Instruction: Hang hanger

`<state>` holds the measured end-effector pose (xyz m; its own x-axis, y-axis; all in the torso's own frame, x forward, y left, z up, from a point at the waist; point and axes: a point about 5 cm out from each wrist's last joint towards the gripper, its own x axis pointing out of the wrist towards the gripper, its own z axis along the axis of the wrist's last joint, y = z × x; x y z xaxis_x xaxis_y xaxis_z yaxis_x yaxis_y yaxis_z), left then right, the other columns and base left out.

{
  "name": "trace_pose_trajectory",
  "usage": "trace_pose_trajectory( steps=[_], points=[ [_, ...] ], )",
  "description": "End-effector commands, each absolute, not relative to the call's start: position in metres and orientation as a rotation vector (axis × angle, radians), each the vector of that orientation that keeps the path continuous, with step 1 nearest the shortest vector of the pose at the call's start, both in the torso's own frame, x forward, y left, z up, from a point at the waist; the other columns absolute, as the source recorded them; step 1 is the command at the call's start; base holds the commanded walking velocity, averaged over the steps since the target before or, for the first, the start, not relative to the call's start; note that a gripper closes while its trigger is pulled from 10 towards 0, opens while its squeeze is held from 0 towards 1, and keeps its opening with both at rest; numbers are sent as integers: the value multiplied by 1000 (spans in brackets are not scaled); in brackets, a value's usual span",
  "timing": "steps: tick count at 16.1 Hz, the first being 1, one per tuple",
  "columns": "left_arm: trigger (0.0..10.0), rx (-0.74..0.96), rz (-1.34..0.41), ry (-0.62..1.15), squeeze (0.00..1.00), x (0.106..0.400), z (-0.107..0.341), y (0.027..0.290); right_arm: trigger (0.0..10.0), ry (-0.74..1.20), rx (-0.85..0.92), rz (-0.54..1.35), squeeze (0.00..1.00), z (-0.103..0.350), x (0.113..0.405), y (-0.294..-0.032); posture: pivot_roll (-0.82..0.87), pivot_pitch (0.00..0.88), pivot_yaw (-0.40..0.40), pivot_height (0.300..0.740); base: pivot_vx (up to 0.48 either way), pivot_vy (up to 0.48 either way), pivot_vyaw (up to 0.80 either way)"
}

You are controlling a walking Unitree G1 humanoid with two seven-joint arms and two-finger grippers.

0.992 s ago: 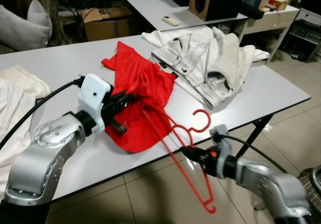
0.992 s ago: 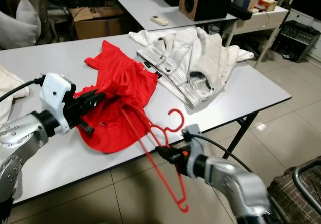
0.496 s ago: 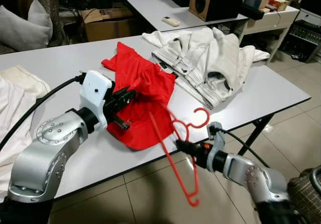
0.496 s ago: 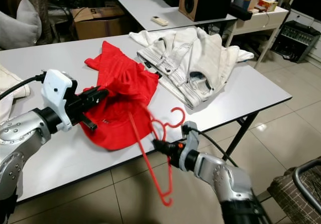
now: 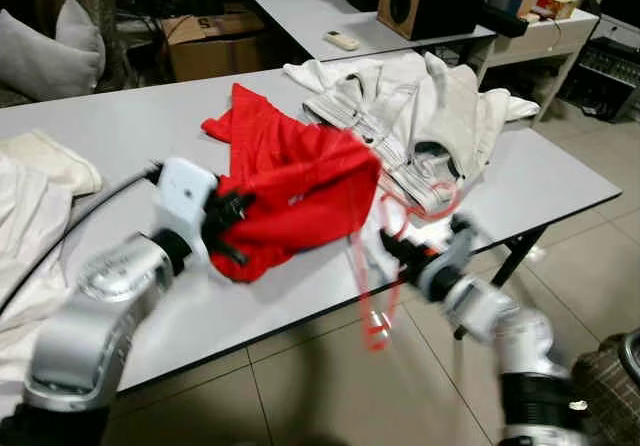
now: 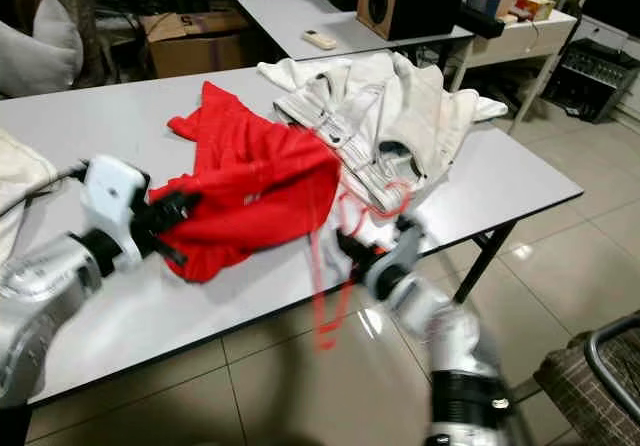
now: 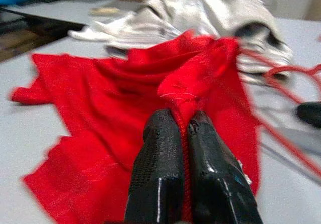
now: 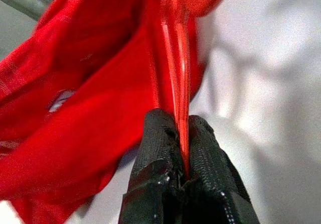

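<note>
I have the left claw (image 7: 183, 133) pressed together on a bunched fold of the red shirt (image 5: 290, 191), lifting that edge off the table (image 5: 120, 126), and the right claw (image 8: 183, 143) pinching the thin bar of the red hanger (image 6: 330, 266), which hangs just past the near table edge with its hook (image 5: 425, 201) up beside the shirt's raised end. The head views are smeared around both arms, so I judge the hanger tip to be at or just inside the cloth, but I cannot tell how far in it sits. The step in hand, as I read it, is feeding the hanger into the shirt before anything gets hung. To do it well I would keep the left claw's pinch high and steady so the opening ahead of the right claw holds its shape, and drive the hanger along its own length, not sideways, since a bar this thin can twist in the pinch. From the right wrist view the bar runs straight out from between the fingers into the red cloth, which is the line I want to hold. The white clothes (image 5: 430, 106) lie just beyond the right claw, touching or nearly touching the shirt, and the hook could snag them, so I would keep the hook turned clear of that pile. Slow moves matter here, as the cloth is limp and will slide off one shoulder if jerked.
</note>
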<state>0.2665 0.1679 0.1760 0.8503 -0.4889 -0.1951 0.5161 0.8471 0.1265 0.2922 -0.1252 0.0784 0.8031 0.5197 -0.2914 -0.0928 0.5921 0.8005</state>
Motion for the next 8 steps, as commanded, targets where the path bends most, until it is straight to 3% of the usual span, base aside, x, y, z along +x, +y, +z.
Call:
trace_pose_trajectory(
  steps=[1, 6, 8],
  points=[
    [0, 225, -586, 147, 0, 263, 175, 160, 10000, 546, 934, 346, 0, 79, 295, -125, -36, 0, -16, 740, 0, 0, 0],
    [0, 358, -733, 106, 0, 253, 171, 146, 10000, 549, 1175, 307, 0, 86, 312, -108, -22, 0, -18, 740, 0, 0, 0],
    [0, 427, -839, 127, 0, 243, 163, 139, 10000, 494, 1385, 290, 0, 97, 325, -101, -4, 0, -34, 740, 0, 0, 0]
  ],
)
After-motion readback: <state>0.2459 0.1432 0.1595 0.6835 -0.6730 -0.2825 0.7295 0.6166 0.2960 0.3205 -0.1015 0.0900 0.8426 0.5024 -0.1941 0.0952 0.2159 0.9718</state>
